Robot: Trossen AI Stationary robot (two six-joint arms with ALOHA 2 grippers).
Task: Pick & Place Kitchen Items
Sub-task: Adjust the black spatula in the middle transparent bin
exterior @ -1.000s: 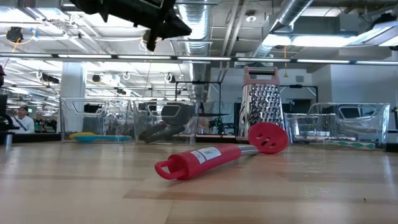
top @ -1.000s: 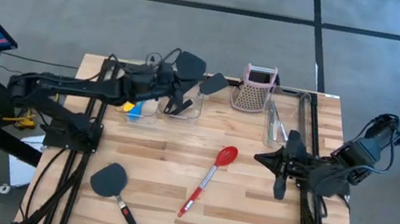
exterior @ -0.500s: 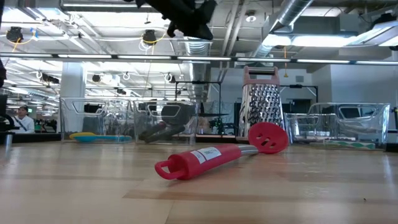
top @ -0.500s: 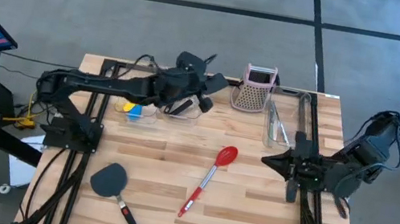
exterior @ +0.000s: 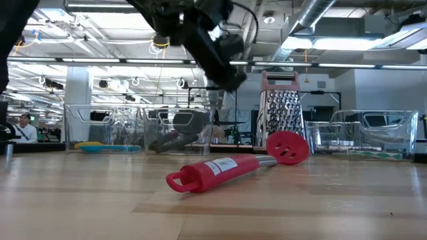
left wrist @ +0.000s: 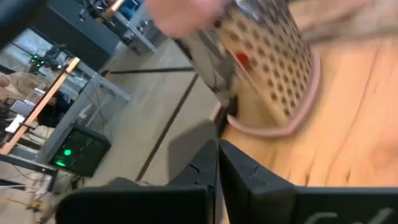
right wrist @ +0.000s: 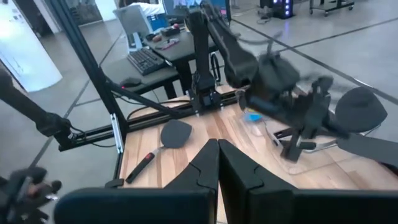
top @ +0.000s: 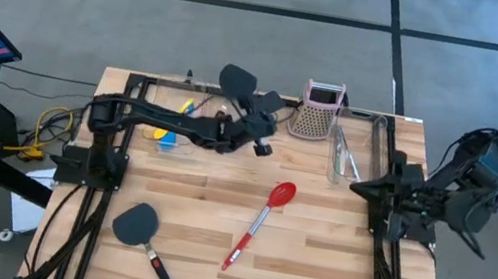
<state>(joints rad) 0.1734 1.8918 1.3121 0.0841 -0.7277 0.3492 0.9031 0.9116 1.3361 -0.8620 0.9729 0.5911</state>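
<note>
Red spoon [top: 260, 219] lies mid-tabletop [top: 310, 261], its white handle label too small to read. One black spatula [top: 144, 236] lies near the front left corner. Left gripper [top: 264, 140] hangs over the clear bins [top: 229, 138], jaws clenched, empty; the bins' contents are partly hidden. Right gripper [top: 362, 189] waits at the right edge, jaws clenched.

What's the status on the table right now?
Left gripper shut, empty, beside grater. Right gripper shut, parked at right edge. Red spoon lies mid-table, unobstructed.
</note>
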